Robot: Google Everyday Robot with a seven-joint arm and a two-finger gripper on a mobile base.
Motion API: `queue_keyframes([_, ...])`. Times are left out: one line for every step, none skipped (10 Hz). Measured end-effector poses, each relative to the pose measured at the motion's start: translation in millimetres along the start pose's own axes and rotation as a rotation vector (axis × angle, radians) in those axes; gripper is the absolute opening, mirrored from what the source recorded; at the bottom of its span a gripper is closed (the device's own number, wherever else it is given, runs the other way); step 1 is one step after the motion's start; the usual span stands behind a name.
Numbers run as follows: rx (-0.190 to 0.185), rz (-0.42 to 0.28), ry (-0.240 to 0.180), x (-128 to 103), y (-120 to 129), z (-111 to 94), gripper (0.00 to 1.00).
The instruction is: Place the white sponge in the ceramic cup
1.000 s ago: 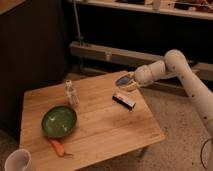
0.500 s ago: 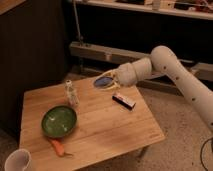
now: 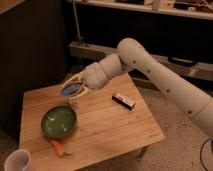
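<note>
**Sponge lifted — cup not yet reached**

The gripper (image 3: 74, 92) is hanging over the back-left part of the wooden table (image 3: 115, 131), just beyond the green bowl (image 3: 59, 121); its fingers are clamping the white sponge (image 3: 71, 88) — so the picking up is done; the ceramic cup (image 3: 17, 161) is standing well apart, near the front-left corner; carrying over and releasing are remaining.

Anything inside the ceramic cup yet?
Nothing visible in the ceramic cup; its bottom is cut off by the frame edge. The white sponge sits in the shut gripper, over the far-left part of the table, beyond the green bowl.
</note>
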Motion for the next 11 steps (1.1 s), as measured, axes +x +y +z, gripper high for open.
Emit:
queue_keyframes([-0.046,-0.034,-0.019,-15.1,-1.1,18.8,0.00])
queue_keyframes([-0.091,-0.065,-0.040,-27.3,-2.0,34.4,0.00])
queue_keyframes([-0.135,-0.090,-0.069,-35.2,-2.7,46.4,0.00])
queue_keyframes([-0.174,-0.109,-0.098,-41.1,-2.8,56.9,0.00])
queue_keyframes([-0.177,-0.112,-0.101,-41.7,-2.5,57.2,0.00])
queue_keyframes([-0.175,-0.111,-0.100,-41.4,-2.4,56.1,0.00])
queue_keyframes([-0.175,-0.111,-0.100,-41.3,-2.4,56.2,0.00])
queue_keyframes([-0.177,-0.112,-0.101,-41.6,-2.8,57.2,0.00])
queue_keyframes([-0.178,-0.110,-0.098,-40.0,-2.4,55.4,0.00])
queue_keyframes([-0.184,-0.111,-0.087,-38.1,-1.9,54.8,0.00])
queue_keyframes([-0.193,-0.122,-0.090,-39.8,-1.5,62.1,0.00])
